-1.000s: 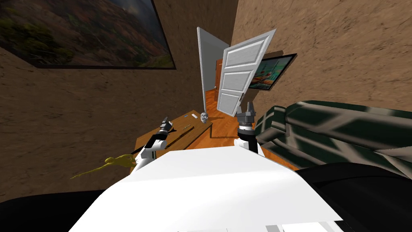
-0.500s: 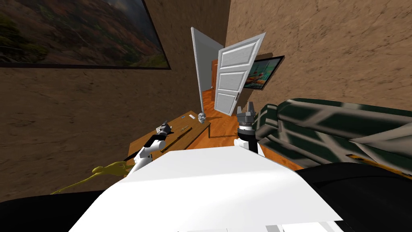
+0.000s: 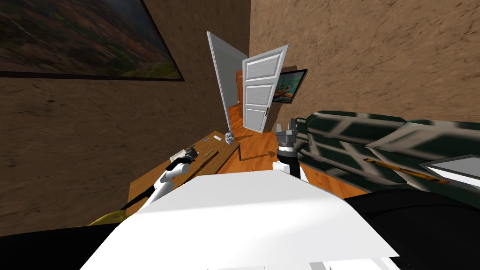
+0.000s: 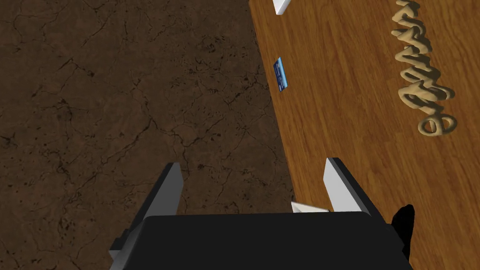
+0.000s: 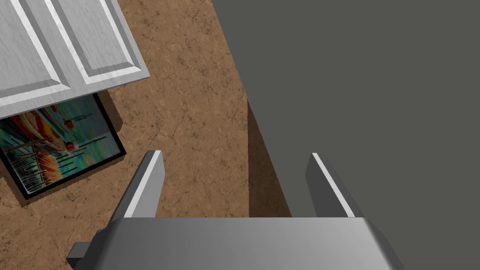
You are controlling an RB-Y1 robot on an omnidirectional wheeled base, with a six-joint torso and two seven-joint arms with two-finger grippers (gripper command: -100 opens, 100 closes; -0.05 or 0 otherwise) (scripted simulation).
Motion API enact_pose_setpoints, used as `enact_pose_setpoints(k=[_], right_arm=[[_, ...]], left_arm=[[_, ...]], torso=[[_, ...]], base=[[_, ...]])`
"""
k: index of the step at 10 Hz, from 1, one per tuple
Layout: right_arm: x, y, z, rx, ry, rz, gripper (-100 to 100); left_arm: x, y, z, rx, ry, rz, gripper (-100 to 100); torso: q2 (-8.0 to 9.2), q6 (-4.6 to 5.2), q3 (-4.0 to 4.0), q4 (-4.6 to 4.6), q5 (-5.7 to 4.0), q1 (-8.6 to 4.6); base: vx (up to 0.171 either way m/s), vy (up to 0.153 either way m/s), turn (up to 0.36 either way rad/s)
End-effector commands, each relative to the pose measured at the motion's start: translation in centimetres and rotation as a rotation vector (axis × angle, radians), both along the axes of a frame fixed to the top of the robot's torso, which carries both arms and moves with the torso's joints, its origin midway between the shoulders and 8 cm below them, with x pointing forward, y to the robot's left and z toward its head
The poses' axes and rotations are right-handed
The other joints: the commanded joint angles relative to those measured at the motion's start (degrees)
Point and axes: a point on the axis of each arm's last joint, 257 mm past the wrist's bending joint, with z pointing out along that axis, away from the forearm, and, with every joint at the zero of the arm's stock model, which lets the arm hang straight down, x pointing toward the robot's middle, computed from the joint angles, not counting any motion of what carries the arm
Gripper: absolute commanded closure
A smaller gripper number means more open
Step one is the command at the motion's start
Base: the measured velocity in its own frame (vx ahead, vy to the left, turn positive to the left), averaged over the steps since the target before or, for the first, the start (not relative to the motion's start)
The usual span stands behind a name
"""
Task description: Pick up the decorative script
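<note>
Script (image 4: 417, 75) lies on the surface (image 4: 351, 117), card (image 4: 280, 75) left of it by the wall edge, skull (image 3: 229, 138) at the far end, left gripper (image 4: 253, 164) above the near left edge, sofa (image 3: 356, 136) right, door (image 3: 258, 89) far.

Wooden table (image 4: 351, 154), right half of left wrist view, bears tan script lettering (image 4: 424, 79), blue card (image 4: 280, 75), grey skull (image 3: 229, 138).

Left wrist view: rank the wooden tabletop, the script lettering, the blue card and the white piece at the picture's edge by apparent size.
1. wooden tabletop
2. decorative script
3. blue card
Unranked: white piece. The picture's edge crops it, so it cannot be compared fairly with the card.
</note>
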Motion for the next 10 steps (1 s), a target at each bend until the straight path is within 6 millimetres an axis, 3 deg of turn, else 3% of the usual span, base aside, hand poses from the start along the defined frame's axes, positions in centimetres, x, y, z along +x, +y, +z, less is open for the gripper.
enact_pose_setpoints(k=[1, 3, 4, 7, 10], right_arm=[[0.0, 0.0, 0.0, 0.000, 0.000, 0.000, 0], [0.0, 0.0, 0.0, 0.000, 0.000, 0.000, 0], [0.0, 0.0, 0.0, 0.000, 0.000, 0.000, 0], [0.0, 0.0, 0.0, 0.000, 0.000, 0.000, 0], [0.0, 0.0, 0.0, 0.000, 0.000, 0.000, 0]], left_arm=[[-1.6, 1.3, -2.9, -0.030, 0.075, 0.034, -100], [-3.4, 3.2, -5.9, -0.082, 0.164, 0.083, -100], [-3.4, 3.2, -5.9, -0.082, 0.164, 0.083, -100], [-5.5, 4.8, -8.6, -0.136, 0.248, 0.133, -100], [-8.4, 6.6, -11.7, -0.238, 0.358, 0.206, -100]], torso=[[0.00, 0.00, 0.00, 0.00, 0.00, 0.00], [-0.01, -0.03, -0.01, 0.00, -0.01, 0.01], [0.02, -0.13, 0.01, -0.01, 0.00, 0.02], [-0.01, -0.11, -0.01, -0.01, 0.00, 0.04], [-0.02, -0.12, -0.01, -0.01, 0.00, 0.05]], base=[[0.010, 0.000, -0.156], [0.014, -0.006, -0.225], [0.006, 0.000, 0.047], [0.013, -0.001, -0.159], [0.025, 0.004, -0.286]])
